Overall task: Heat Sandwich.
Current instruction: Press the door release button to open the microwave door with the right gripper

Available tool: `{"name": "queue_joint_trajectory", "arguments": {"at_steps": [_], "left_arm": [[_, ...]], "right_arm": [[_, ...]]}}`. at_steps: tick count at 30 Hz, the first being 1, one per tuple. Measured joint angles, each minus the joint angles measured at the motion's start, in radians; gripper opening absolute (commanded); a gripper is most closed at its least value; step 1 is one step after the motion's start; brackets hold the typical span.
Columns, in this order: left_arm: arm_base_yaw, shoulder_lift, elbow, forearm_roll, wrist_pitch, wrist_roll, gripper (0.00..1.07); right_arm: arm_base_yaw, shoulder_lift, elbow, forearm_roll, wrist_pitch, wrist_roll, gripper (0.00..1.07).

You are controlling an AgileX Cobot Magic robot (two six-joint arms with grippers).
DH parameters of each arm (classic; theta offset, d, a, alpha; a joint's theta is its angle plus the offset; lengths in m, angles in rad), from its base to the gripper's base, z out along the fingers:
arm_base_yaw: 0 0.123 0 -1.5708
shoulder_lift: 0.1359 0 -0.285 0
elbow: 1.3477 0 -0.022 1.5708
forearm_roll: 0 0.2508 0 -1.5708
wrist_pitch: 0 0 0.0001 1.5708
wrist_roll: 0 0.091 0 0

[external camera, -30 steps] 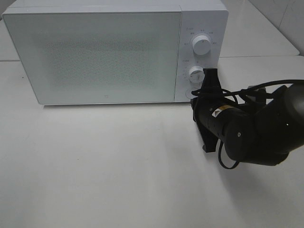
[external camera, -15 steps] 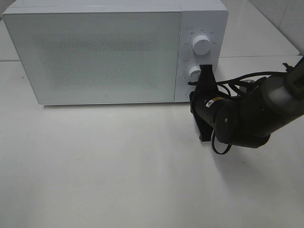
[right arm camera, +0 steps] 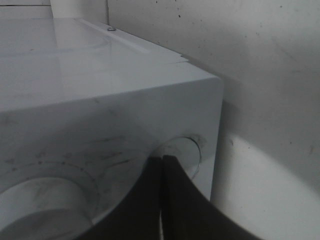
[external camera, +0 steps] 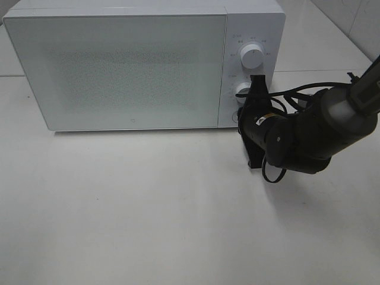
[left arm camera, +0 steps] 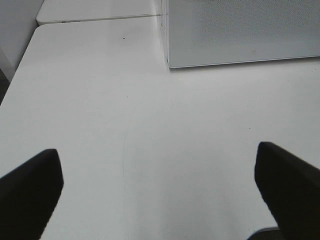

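The white microwave (external camera: 130, 65) stands at the back of the table with its door closed. The sandwich is out of view. My right gripper (external camera: 240, 117) is turned on its side, its tips at the round button (external camera: 236, 117) at the bottom of the control panel, below the lower knob (external camera: 243, 90). In the right wrist view the gripper (right arm camera: 162, 159) is shut, its two dark fingers pressed together against the round button recess (right arm camera: 180, 150). My left gripper (left arm camera: 159, 200) is open and empty above bare table, with the microwave's corner (left arm camera: 240, 30) ahead of it.
The upper knob (external camera: 252, 57) sits above the lower one on the panel. The white table (external camera: 148, 208) spreads in front of the microwave. A seam and a second tabletop (external camera: 320, 41) lie behind on the right. The right arm's cables (external camera: 297, 95) loop beside the panel.
My right arm has moved in toward the microwave's control panel, bringing the shut gripper up to the bottom button. The microwave door has stayed closed.
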Motion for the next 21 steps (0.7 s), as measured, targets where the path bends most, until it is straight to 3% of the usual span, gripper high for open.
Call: {"name": "queue_joint_trajectory", "arguments": {"at_steps": [21], "left_arm": [[0.000,0.000,0.000,0.000,0.000,0.000,0.99]], "right_arm": [[-0.002,0.044,-0.009,0.007,-0.085,-0.003,0.00]]}}
